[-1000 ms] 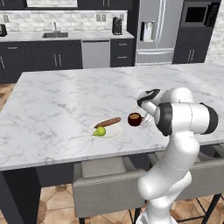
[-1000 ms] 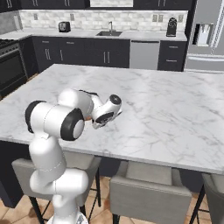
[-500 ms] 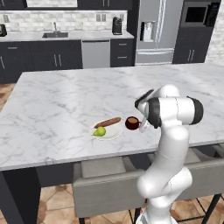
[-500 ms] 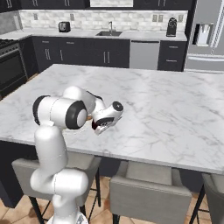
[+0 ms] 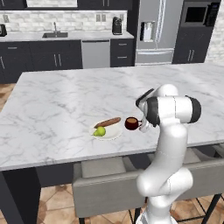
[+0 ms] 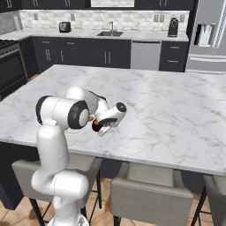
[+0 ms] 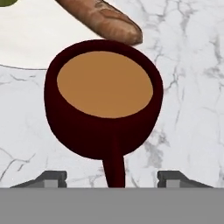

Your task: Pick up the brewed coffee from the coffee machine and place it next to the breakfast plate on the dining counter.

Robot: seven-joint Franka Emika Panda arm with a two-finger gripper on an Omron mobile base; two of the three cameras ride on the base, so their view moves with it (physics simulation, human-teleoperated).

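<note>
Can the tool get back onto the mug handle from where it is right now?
Probably yes. The tool sits open right at the mug, its handle pointing between the two fingertips. Nothing stands in between; the plate and baguette lie beyond the mug.

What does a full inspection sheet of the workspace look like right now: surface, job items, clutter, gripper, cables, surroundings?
Surface: dining counter, white marble with grey veining.
Job items: brewed coffee, dark red mug holding brown liquid, upright on the counter beside the breakfast plate; its handle points toward the gripper. The plate holds a brown stick and a green fruit. Coffee machine stands on the back worktop.
Clutter: nothing seen.
Gripper: gripper open, fingertips either side of the mug handle, not clamping it.
Cables: nothing seen.
Surroundings: grey stools at the counter, sink, fridge.
</note>
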